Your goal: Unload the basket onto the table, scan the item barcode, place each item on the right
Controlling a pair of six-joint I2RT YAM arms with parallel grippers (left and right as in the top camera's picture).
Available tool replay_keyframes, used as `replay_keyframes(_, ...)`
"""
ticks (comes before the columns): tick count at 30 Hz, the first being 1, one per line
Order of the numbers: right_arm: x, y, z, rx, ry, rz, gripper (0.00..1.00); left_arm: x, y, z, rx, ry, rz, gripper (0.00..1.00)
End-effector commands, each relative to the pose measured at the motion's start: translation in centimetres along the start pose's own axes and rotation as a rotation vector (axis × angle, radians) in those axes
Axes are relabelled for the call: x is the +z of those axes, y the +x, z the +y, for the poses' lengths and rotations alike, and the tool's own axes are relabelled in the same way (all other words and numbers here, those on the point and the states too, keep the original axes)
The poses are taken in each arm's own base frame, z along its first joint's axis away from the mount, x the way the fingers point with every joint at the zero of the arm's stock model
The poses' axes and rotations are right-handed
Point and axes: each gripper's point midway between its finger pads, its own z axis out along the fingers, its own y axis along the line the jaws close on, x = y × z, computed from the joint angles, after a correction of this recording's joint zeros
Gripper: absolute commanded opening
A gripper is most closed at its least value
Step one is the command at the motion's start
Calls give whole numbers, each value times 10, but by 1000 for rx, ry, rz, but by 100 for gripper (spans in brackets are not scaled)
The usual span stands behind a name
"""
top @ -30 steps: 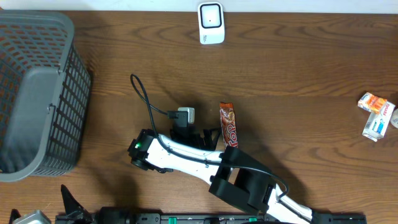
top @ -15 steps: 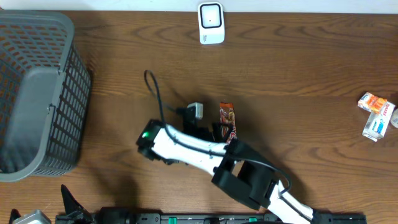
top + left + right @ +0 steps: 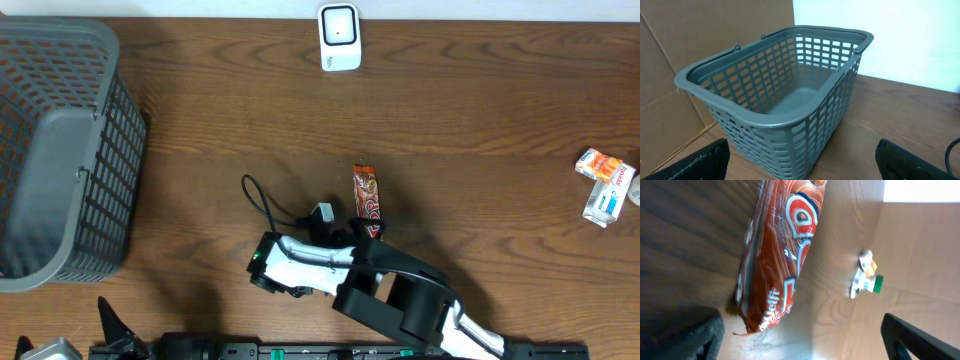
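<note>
Your snack bar (image 3: 780,260), a glossy red-brown wrapper with white-edged red lettering, lies mid-table; right gripper (image 3: 800,337) and left gripper (image 3: 802,167) fingers are spread wide.

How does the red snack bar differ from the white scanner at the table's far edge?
The snack bar is long, narrow and red-brown; the scanner is squarish and white. The snack bar lies mid-table, ahead of the open right gripper; the scanner sits at the far edge, well clear of it. Both rest on the wooden table, unheld.
</note>
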Motion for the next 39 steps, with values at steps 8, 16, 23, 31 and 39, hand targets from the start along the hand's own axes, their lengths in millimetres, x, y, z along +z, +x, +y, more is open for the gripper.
replay_keyframes(8, 33, 25, 49, -204, -164, 98, 75, -1, 0, 2, 14, -6, -6, 93)
replay_keyframes(16, 56, 34, 53, -216, -246, 193, 69, -1, 0, 2, 14, -6, -6, 93)
replay_keyframes(23, 62, 43, 63, -219, -309, 226, 38, -1, 0, 2, 14, -6, -6, 93)
replay_keyframes(31, 63, 43, 62, -217, -303, 225, 1, -1, 0, 2, 14, -6, -6, 93)
replay_keyframes(39, 15, 34, 49, -195, -498, 276, 1, -1, 0, 2, 14, -6, -6, 93)
